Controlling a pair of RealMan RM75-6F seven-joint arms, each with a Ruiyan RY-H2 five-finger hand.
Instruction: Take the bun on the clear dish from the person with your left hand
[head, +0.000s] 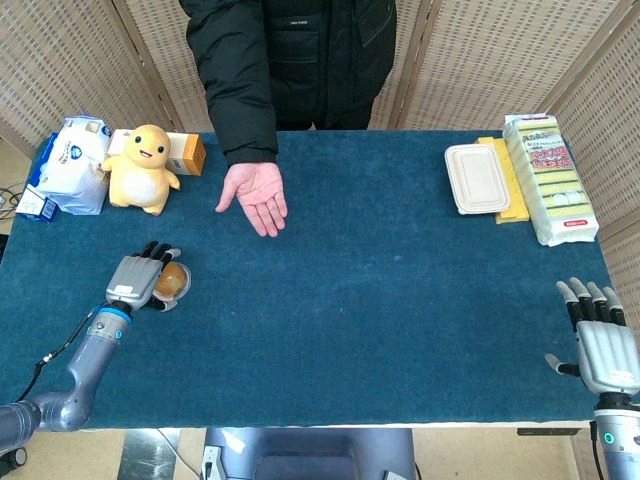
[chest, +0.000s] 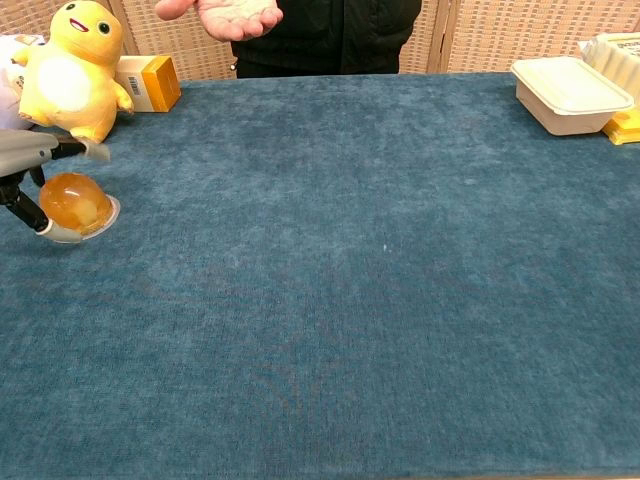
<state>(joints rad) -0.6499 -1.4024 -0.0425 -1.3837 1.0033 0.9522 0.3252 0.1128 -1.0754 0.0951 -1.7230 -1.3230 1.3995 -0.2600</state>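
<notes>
The golden bun (head: 172, 281) sits in its clear dish (head: 181, 291), on the blue table (head: 380, 290) near the left edge. My left hand (head: 136, 279) is just left of the dish, fingers open. In the chest view the bun (chest: 72, 200) and dish (chest: 100, 215) appear on the cloth, with my left hand (chest: 28, 160) open beside them at the frame edge. The person's hand (head: 255, 195) lies palm up and empty, well beyond the bun. My right hand (head: 605, 340) hovers at the near right corner, fingers spread, holding nothing.
A yellow plush toy (head: 143, 168), an orange box (head: 187, 153) and a white bag (head: 70, 165) stand at the back left. A white lidded container (head: 477, 178) and a pack of sponges (head: 550, 178) lie at the back right. The person (head: 290, 60) stands behind the far edge.
</notes>
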